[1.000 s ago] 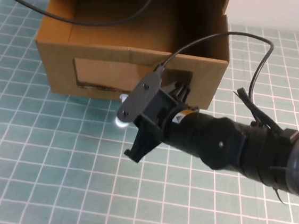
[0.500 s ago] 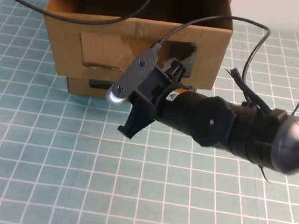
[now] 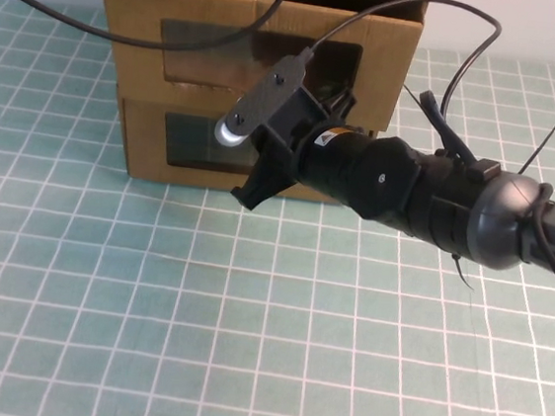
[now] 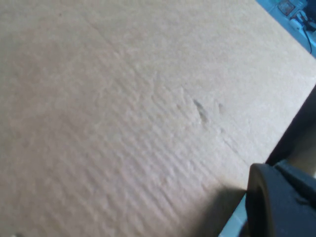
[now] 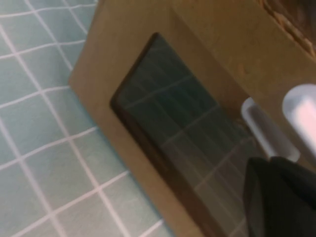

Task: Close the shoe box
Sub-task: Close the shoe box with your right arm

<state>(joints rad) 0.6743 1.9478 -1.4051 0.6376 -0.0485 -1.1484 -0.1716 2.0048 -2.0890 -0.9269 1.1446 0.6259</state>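
Trouble would come chiefly from the right tool (image 3: 272,168), which hangs low against the cardboard fronts at the far side of the bench (image 3: 148,304). Whether it is open or shut, or holds anything, cannot be told, since its own camera bracket covers it. The shoe box (image 3: 136,44) appears to be the upper windowed front, sitting nearly flush on top of a lower cardboard box (image 3: 140,144) that has its own window. With the two fronts so alike and close, a push could land on the wrong one, or catch the seam and shove the whole stack backward instead of seating the front. A white tab (image 5: 264,129) shows just beside the tool in the right wrist view. I cannot say whose it is, and it could snag. The left tool (image 4: 279,197) is close against plain cardboard, its state not discernible. If it gives no bracing, the stack may slide.
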